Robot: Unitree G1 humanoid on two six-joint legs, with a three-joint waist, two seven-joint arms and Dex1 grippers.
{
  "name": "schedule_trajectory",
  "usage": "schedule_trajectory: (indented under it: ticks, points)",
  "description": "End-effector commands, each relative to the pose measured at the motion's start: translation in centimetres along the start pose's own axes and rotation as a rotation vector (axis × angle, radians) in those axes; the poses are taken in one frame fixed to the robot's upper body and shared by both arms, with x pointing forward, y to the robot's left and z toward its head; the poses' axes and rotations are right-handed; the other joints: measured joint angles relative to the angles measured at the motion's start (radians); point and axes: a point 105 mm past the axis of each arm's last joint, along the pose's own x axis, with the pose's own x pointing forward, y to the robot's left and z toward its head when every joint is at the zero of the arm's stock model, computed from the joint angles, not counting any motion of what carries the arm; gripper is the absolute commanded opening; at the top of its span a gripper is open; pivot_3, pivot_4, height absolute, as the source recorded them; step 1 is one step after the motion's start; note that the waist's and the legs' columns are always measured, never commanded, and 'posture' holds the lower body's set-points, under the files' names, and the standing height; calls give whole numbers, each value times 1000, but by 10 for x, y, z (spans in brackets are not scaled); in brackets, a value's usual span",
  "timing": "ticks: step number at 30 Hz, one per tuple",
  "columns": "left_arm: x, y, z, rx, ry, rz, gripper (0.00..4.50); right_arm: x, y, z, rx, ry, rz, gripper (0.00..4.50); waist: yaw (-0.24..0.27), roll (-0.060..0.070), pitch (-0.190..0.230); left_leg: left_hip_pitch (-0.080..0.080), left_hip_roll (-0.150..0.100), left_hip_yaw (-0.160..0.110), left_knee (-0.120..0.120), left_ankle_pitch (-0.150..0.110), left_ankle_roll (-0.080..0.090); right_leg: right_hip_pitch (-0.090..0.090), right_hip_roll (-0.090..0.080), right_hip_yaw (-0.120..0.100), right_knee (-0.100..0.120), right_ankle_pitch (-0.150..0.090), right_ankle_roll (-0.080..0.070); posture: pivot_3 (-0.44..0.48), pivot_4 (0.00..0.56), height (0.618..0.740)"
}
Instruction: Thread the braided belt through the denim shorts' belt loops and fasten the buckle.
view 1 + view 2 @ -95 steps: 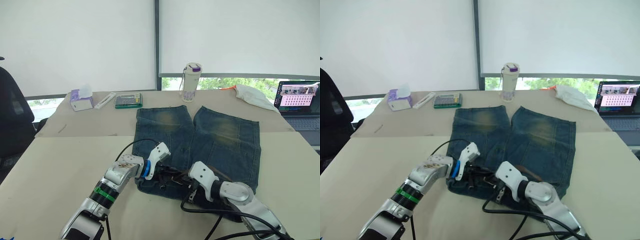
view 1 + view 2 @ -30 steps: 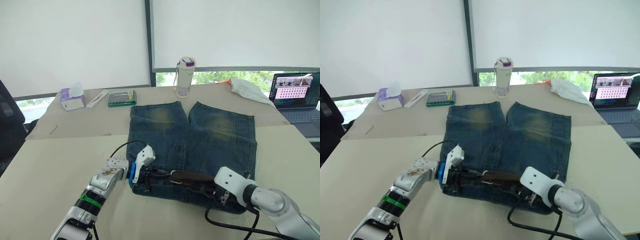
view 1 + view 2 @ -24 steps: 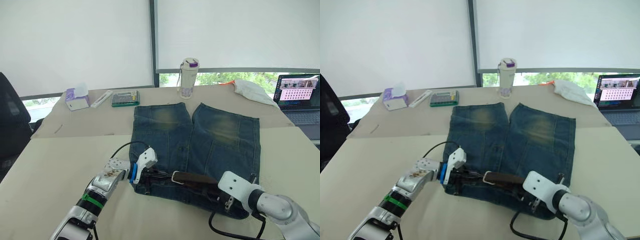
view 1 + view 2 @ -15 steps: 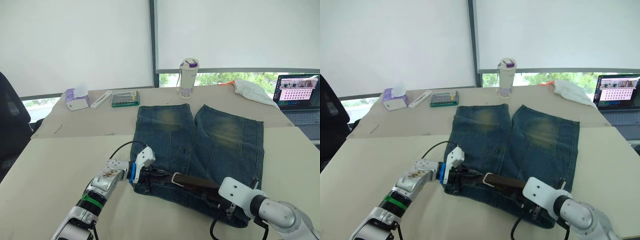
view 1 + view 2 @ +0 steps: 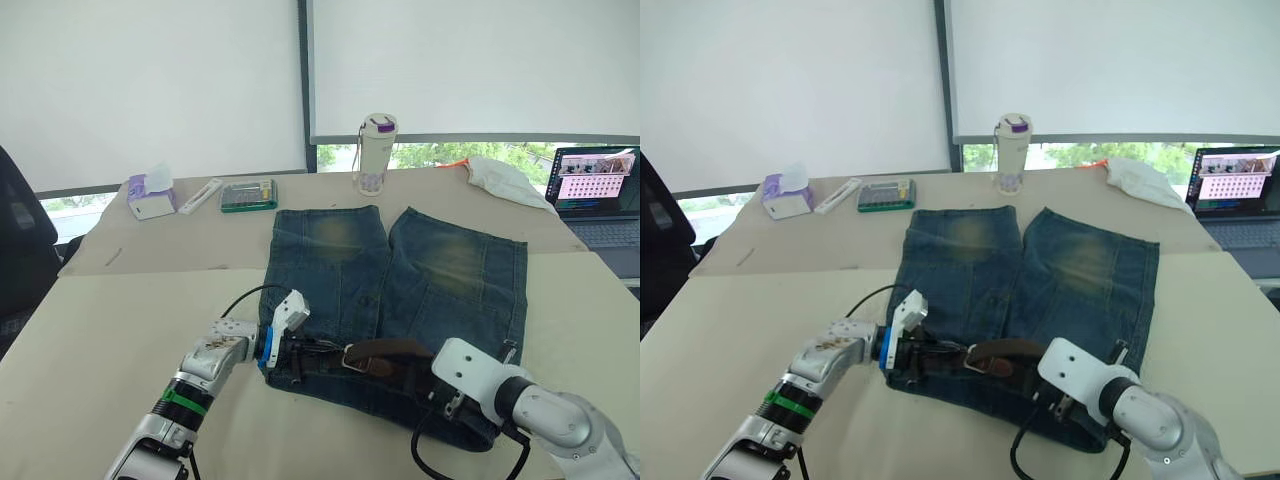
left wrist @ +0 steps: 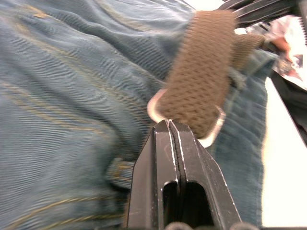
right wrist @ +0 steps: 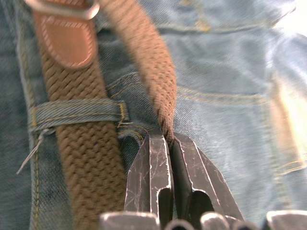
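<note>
- Denim shorts [image 5: 400, 290]: lying flat on the tabletop [image 5: 110, 340], waistband toward the robot, legs pointing away.
- Braided belt [image 5: 385, 352]: lying along the waistband, its near length passing under one of the belt loops [image 7: 76, 114]; a second length is now arching up off the denim toward the right, where half a second ago it was lying straight and low across the waistband.
- Buckle [image 6: 158, 111]: sitting near the waistband's middle, silver frame showing around the woven strap in the left wrist view; a tan leather tab [image 7: 67, 40] is lying on the belt beside a metal bar in the right wrist view.
- Left gripper [image 5: 318, 350]: resting at the waistband's left end, jaws pressed together just short of the buckle; whether they are pinching strap or denim cannot be made out.
- Right gripper [image 7: 165, 143]: jaws closed on the raised length of belt, which is running up from between them. Compared with a second ago this gripper is sitting nearer the middle, feeding slack back.
- Meaning for the task: the strap end is probably being doubled back toward the buckle, so threading appears largely done and fastening is beginning.
- Background: bottle [image 5: 377, 155], tissue box [image 5: 148, 194], laptop [image 5: 594, 197], white cloth [image 5: 505, 184].
</note>
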Motion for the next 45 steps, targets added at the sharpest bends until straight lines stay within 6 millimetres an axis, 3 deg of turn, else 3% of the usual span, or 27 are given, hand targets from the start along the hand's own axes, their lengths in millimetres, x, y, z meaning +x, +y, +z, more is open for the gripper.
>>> schedule_trajectory:
  ticks: [1,5,7,12,15,16,18,22,26,28,31,34,45]
  points:
    - [3,-3,-9,30,57,-30,0,1,3,5,3,-26,-5,21,0,0,0,0,0,0,0,0,0,0,0,0,0,0,0,0,150,740]
    - [10,-1,-14,58,79,-28,0,-3,9,10,61,-52,43,21,1,0,0,0,0,0,0,0,0,0,0,0,0,0,0,0,150,740]
    - [13,1,-13,63,76,-20,0,-11,19,19,145,-104,114,768,6,0,0,0,0,0,0,0,0,1,0,0,0,0,0,0,150,740]
    - [14,3,-13,76,79,-9,0,-27,16,33,259,-229,197,2387,6,1,0,0,-1,0,1,0,1,2,-1,0,0,0,0,0,150,740]
    - [14,3,-13,82,79,-6,0,-33,12,52,289,-342,254,2387,5,0,0,2,-1,0,2,-1,2,3,-1,0,0,0,0,0,150,740]
    - [14,4,-13,85,80,-6,0,-32,13,58,306,-367,276,2169,5,0,0,2,-1,0,2,-1,2,4,-1,0,0,0,0,0,150,740]
    - [15,4,-12,91,82,-6,0,-32,15,65,326,-392,321,1507,6,0,0,2,-1,0,2,-1,2,3,-1,0,0,0,0,0,150,740]
    - [14,4,-11,104,86,-6,0,-12,3,77,314,-411,305,114,4,0,0,1,-1,0,2,-1,2,2,-2,0,0,0,0,0,150,740]
    - [13,5,-12,112,93,-1,0,22,0,78,321,-386,295,51,5,1,-1,0,-2,0,2,-1,2,2,-2,0,0,0,-1,0,150,740]
    - [12,5,-10,112,87,3,0,37,23,62,297,-293,395,51,6,3,-2,0,-2,0,2,-1,2,1,-2,0,1,1,-1,0,150,740]
    - [11,5,-7,110,75,2,0,42,43,45,277,-227,482,51,5,4,-3,0,-2,-1,2,-1,2,0,-2,-1,1,0,-1,0,150,740]
    - [8,2,-2,105,54,-13,0,47,50,32,264,-199,482,51,0,3,-3,1,-2,0,2,-1,2,1,-2,0,0,0,-1,0,150,740]
    - [3,-8,1,96,71,-96,0,55,45,35,288,-235,431,51,-9,4,-6,1,-1,0,2,-1,2,1,-1,0,1,0,-1,0,150,740]
